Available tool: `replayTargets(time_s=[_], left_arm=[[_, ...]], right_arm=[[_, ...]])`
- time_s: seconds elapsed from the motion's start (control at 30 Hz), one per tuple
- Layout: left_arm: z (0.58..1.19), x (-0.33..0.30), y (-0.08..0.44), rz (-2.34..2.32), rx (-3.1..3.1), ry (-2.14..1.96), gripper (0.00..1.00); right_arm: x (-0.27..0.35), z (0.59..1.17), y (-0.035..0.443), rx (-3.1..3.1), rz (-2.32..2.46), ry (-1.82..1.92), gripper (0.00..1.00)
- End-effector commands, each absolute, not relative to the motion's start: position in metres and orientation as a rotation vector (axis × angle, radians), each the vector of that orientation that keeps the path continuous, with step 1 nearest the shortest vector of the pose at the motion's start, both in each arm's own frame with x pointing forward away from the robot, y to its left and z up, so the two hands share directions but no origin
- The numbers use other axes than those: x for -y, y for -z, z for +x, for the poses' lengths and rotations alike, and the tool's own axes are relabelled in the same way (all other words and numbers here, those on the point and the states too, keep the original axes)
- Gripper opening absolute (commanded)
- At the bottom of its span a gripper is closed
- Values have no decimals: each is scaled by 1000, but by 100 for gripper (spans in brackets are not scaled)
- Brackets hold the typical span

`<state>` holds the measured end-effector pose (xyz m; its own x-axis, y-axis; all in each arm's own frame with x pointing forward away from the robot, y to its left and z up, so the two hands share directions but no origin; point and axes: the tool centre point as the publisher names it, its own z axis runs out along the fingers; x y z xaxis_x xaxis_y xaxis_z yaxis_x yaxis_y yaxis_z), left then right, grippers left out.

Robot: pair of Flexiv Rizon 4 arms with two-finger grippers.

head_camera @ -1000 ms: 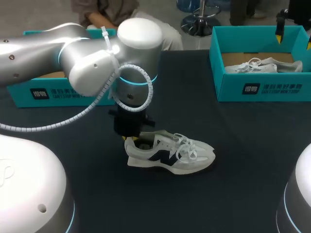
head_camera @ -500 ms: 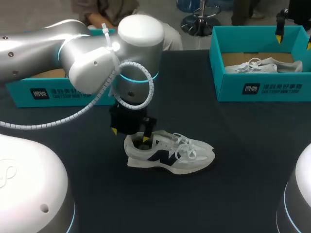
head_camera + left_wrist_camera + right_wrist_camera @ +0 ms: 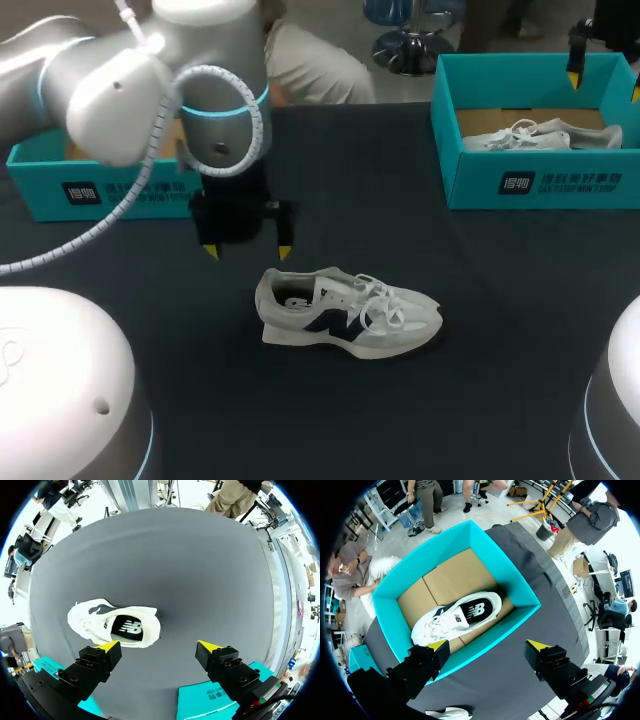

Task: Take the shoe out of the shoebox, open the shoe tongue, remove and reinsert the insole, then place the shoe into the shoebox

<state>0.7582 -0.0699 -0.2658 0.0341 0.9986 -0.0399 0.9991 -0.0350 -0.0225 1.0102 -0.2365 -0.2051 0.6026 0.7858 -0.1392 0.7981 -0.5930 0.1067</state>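
Dark table point(image 3: 500, 340): white shoe point(image 3: 345, 312), second shoe point(image 3: 535, 137) in right shoebox point(image 3: 540, 185).

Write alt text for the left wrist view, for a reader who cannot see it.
A white sneaker stands on its sole on a dark grey table, its dark insole showing. The left gripper hangs open above it, touching nothing; part of a teal shoebox shows behind its fingers.

We logged: shoe point(image 3: 345, 315) was white, navy side mark, black insole point(image 3: 129, 628) | shoebox point(image 3: 580, 185) teal, black print, brown floor | counter point(image 3: 500, 300) dark grey | left tool point(image 3: 247, 251) black, yellow tips | left arm point(image 3: 60, 70) silver, cyan ring
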Motion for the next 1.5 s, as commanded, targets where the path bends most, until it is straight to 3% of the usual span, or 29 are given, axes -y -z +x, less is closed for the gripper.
replayTargets(time_s=[0.03, 0.87, 1.5], left_arm=[[737, 25, 262, 2073, -2159, 184, 100], [731, 9, 268, 1985, -2207, 201, 100], [722, -54, 292, 1013, -2473, 1123, 100]], right_arm=[[237, 1010, 205, -1330, 2669, 113, 100], [237, 1010, 205, -1330, 2669, 113, 100], [237, 1010, 205, -1330, 2669, 113, 100]])
